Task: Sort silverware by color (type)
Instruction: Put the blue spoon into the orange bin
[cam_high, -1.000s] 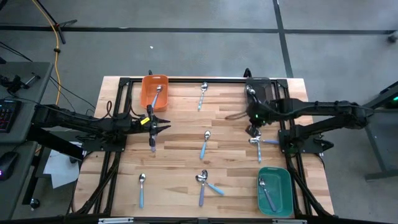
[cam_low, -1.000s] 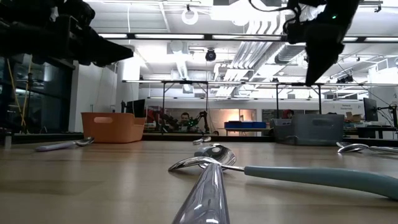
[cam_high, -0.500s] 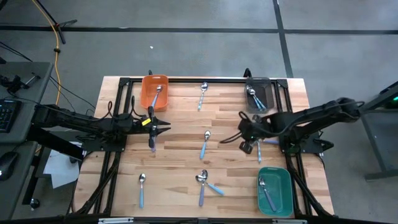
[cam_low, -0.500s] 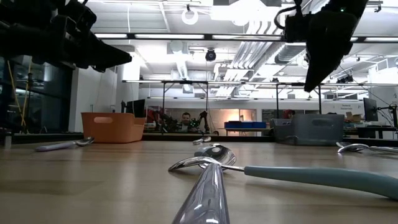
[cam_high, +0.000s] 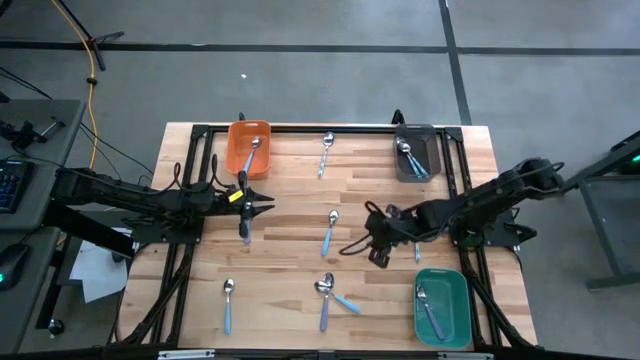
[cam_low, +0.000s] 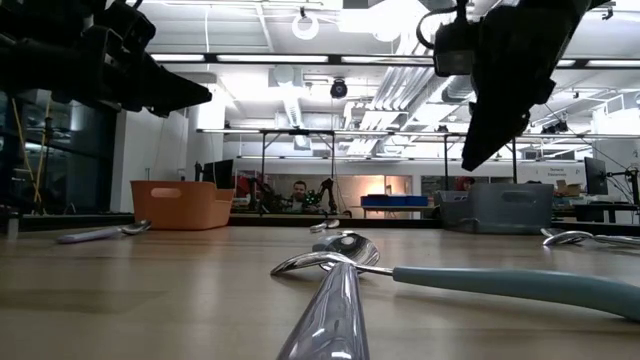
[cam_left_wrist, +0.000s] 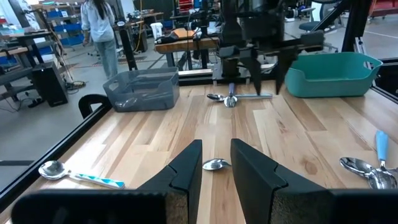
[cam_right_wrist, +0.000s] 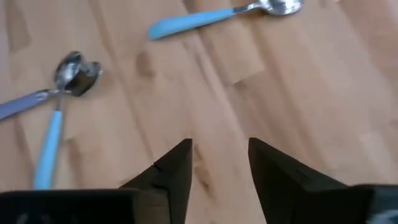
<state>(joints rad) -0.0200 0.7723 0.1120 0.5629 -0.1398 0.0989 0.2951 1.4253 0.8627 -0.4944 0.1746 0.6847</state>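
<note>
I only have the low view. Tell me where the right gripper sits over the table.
Observer: The right gripper hangs over bare wood, to the right of the light-blue spoon at the table's centre.
Operator: Report whether it carries anything.
Observer: Nothing. Its wrist view shows open fingers with only wood between them.
Operator: Now place the left arm.
Observer: The left gripper hovers just off the orange bin, which holds one spoon.
</note>
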